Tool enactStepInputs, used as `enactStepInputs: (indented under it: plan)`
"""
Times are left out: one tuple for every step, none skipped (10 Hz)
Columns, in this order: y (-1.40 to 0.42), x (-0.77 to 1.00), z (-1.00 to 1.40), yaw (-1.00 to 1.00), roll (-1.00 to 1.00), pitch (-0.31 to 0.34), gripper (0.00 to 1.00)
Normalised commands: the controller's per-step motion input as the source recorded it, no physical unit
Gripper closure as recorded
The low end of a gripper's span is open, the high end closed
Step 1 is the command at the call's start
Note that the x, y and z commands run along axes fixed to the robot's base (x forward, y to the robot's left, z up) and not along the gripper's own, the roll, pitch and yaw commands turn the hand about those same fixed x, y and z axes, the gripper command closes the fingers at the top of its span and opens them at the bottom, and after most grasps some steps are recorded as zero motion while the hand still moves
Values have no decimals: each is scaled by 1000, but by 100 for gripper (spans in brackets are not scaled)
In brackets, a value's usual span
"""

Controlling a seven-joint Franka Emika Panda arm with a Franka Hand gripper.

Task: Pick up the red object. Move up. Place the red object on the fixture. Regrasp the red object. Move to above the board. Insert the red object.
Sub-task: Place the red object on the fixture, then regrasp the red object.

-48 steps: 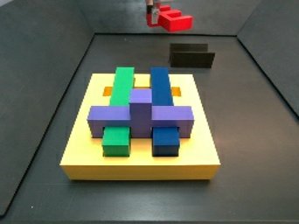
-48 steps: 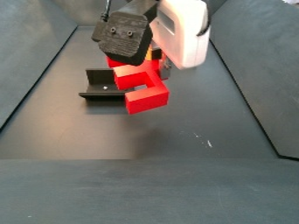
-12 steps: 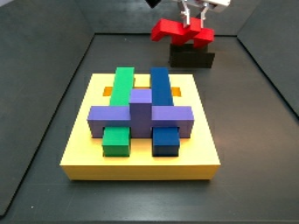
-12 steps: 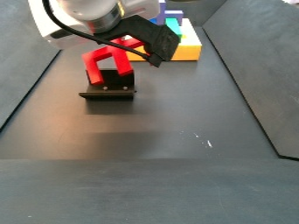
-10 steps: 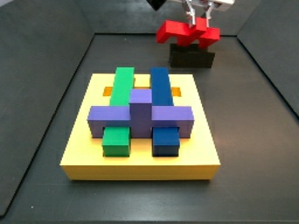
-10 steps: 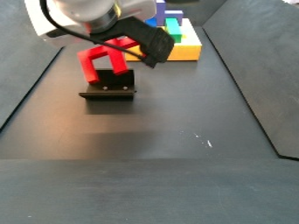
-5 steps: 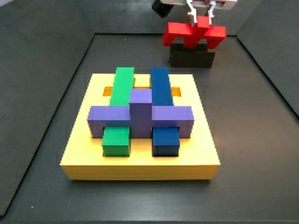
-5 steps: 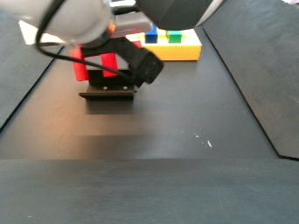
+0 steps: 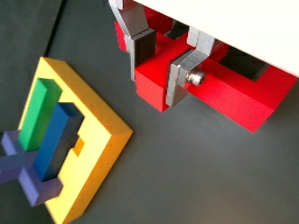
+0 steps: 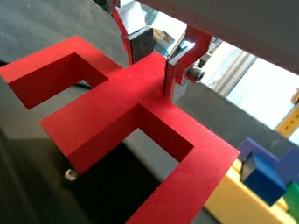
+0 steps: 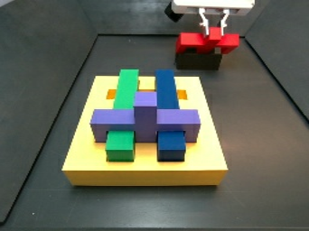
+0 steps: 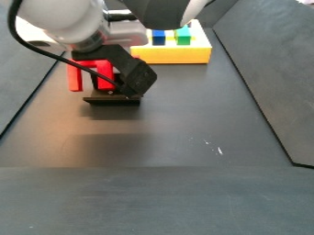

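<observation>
The red object [image 11: 205, 41] is held just above the dark fixture [image 11: 197, 61] at the far end of the floor, beyond the yellow board [image 11: 85, 135]. My gripper [image 11: 214, 27] stands tilted above it. In both wrist views the silver fingers [image 9: 184, 77] sit on either side of the object's middle stub, pads against it, so the gripper [image 9: 160, 86] is shut on the red object [image 9: 239, 94]. In a wrist view the red object [image 10: 111, 101] lies over the fixture [image 10: 100, 179], with the gripper [image 10: 152, 72] on its stub. In a side view the arm hides most of the red object [image 12: 86, 73] and fixture [image 12: 113, 98].
The board [image 9: 103, 131] carries green [image 11: 126, 86], blue [image 11: 165, 86] and purple [image 11: 145, 117] blocks. It also shows in a side view [image 12: 185, 53]. Dark walls slope up along both sides of the floor.
The gripper has turned the red object level and brought it across to just above the fixture. The board has not moved.
</observation>
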Motion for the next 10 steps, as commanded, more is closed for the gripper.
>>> enactStepInputs:
  plan:
    - [97, -234, -34, -54, 349, 0, 100]
    - [23, -83, -131, -89, 131, 0, 100]
    - [86, 0, -260, -23, 129, 0, 100]
    - [60, 0, -197, 0, 0, 0, 100]
    - [0, 17, -211, 0, -17, 0, 100]
    - [0, 0, -57, 0, -63, 0, 100]
    - [0, 0, 0, 0, 0, 0, 100]
    - [0, 0, 0, 0, 0, 0, 0]
    - [-14, 0, 180, 9, 837, 0, 0]
    - [-77, 0, 317, 40, 1000, 0, 0]
